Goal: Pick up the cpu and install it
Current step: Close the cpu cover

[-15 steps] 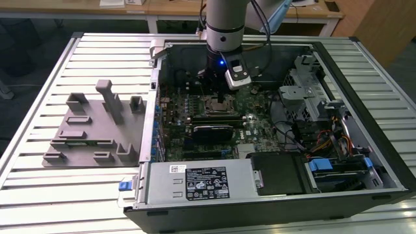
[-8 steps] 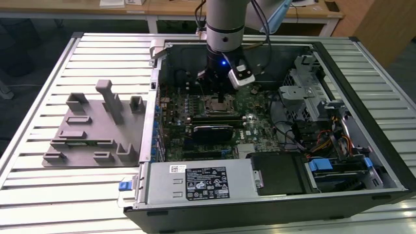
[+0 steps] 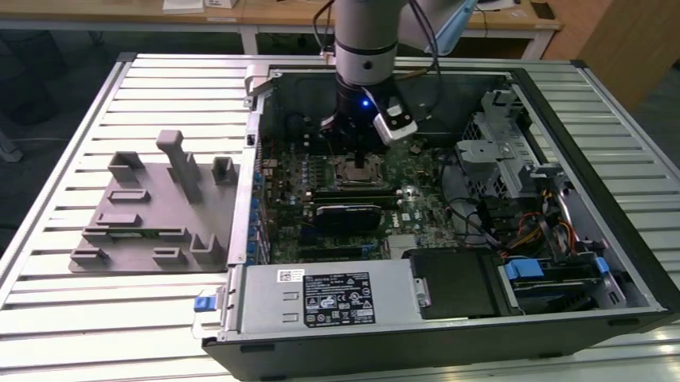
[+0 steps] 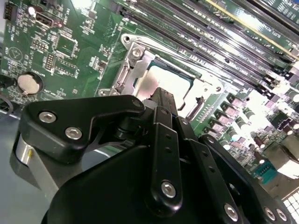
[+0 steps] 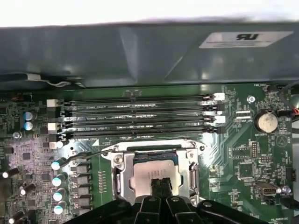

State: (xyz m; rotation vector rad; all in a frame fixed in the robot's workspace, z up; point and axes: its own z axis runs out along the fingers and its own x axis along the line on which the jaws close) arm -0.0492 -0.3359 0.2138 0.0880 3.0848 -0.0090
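Open computer case [image 3: 425, 350] on a slatted table [image 3: 64, 159], with a grey tray [image 3: 149, 215] of upright posts on the exterior view's left of the case. The arm reaches down into the far half of the case, over the circuit board [image 5: 243, 154].

The gripper [image 5: 160, 183] hangs directly above the socket frame [image 5: 122, 175], on the far side of the rows of memory slots [image 5: 140, 116]. Its two fingers [image 5: 156, 185] stand side by side with almost no gap and nothing visible between them. Their tips sit at or just above the middle of the cpu [image 5: 148, 173], and contact cannot be confirmed.

The cpu, a silver-grey square, lies flat inside the open socket frame, apparently seated or close to it. In the second wrist view the gripper [image 4: 161, 93] covers the near part of the cpu [image 4: 156, 77], with the metal frame [image 4: 133, 60] around it.

Likely hazards:
- The chip may rest slightly askew in the frame, in which case downward pressure from the fingertips could bend the socket contacts beneath it.
- Sideways drift of the tips could scrape the metal top or push the chip against the frame edge.
- The fingers could catch the frame or the thin wire lever [image 5: 88, 154] beside it if the arm moves off at an angle.
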